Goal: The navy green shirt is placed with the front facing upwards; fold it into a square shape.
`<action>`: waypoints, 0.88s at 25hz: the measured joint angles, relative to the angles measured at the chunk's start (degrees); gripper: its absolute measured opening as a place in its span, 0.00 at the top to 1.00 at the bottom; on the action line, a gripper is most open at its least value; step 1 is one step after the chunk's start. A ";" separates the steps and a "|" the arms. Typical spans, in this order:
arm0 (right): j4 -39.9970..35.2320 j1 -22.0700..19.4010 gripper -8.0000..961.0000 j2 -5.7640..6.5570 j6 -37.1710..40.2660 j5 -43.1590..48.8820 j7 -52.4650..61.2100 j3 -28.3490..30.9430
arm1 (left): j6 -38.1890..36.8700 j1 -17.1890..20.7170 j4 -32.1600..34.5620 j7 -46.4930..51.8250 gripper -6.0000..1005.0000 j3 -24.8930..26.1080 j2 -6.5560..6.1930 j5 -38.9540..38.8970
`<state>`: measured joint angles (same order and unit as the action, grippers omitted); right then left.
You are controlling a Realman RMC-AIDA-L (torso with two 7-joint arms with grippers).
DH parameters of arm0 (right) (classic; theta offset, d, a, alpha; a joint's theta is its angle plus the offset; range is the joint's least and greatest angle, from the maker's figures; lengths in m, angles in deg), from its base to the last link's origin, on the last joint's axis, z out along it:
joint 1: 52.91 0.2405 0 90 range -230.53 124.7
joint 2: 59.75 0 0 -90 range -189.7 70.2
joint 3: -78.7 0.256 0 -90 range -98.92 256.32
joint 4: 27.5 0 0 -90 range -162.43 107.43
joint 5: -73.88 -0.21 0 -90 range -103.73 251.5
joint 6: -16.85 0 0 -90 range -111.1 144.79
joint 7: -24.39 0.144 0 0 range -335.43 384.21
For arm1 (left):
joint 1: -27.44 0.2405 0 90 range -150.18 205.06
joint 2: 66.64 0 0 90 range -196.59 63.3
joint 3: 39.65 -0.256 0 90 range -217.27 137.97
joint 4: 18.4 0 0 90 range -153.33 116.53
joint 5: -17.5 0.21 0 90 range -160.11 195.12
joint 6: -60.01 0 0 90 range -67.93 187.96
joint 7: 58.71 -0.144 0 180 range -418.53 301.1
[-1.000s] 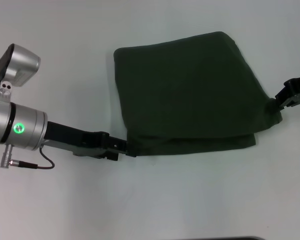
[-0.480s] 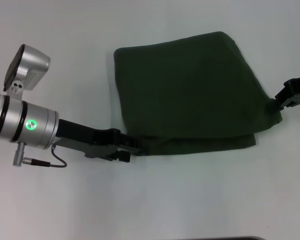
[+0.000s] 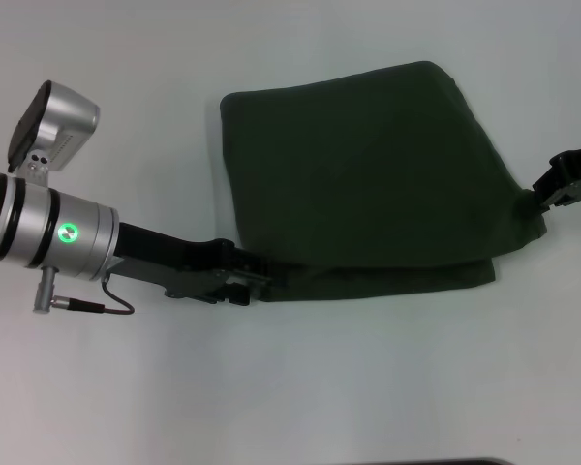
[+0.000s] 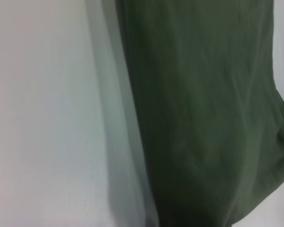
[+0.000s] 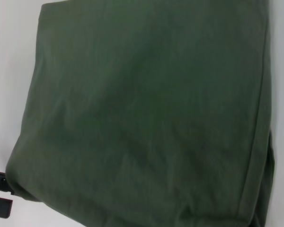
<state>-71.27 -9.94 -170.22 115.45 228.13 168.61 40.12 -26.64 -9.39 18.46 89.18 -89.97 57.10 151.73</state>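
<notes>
Left gripper (image 3: pixel 261 283) tucked in at the shirt's near-left corner, about 7 o'clock on the bundle, tips at the hem, open, not pinched. Right gripper (image 3: pixel 540 197) over at 3 o'clock, nipping a little puckered tuft of cloth at the near-right corner, looks clamped on it. Navy green shirt (image 3: pixel 368 174) already folded into a rough, skewed quadrilateral, sitting a bit right of centre on the white table (image 3: pixel 126 387), with a lower layer peeking out along the near edge.

Risks from here, just guessing: uneven pull between the two corners, dragging the whole stack sideways instead of tidying it. Top layer sliding off the bottom one, widening that exposed strip. Left tips possibly catching only one layer, then peeling the fold open.

Head view good for overall outline and both arms. Left wrist view only a steep green drape (image 4: pixel 203 113) against the table, no fingers. Right wrist view showing the flat top panel (image 5: pixel 142 109) plus a seam edge, and a black bit of the other gripper (image 5: pixel 1 194) at the far corner, invisible detail from above.
</notes>
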 joint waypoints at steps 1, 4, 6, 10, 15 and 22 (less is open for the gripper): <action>0.00 0.00 0.97 0.00 0.00 -0.01 0.00 0.00 | -0.01 0.01 0.00 0.15 0.31 0.00 -0.06 0.06; 0.00 0.00 0.97 0.05 0.00 -0.02 0.00 0.00 | -0.14 0.21 0.08 0.49 0.31 0.10 -0.29 0.13; 0.00 0.00 0.97 0.08 0.00 -0.18 0.00 0.00 | -0.16 0.21 0.05 0.53 0.31 0.07 -0.32 0.15; 0.00 0.00 0.97 0.11 0.01 -0.56 0.00 0.00 | -0.03 -0.04 -0.03 0.83 0.31 -0.25 -0.14 0.28; 0.14 0.00 0.97 0.19 0.01 -0.62 0.00 0.00 | -0.22 -0.19 -0.03 1.24 0.37 -0.56 -0.07 0.33; 0.40 0.00 0.97 0.21 -0.02 -0.63 -0.16 0.00 | -0.45 -0.55 -0.10 1.14 0.50 -1.31 0.07 0.33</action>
<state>-70.87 -9.94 -170.01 115.42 227.51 168.45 40.12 -27.08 -9.94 18.36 90.32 -91.28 57.17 152.06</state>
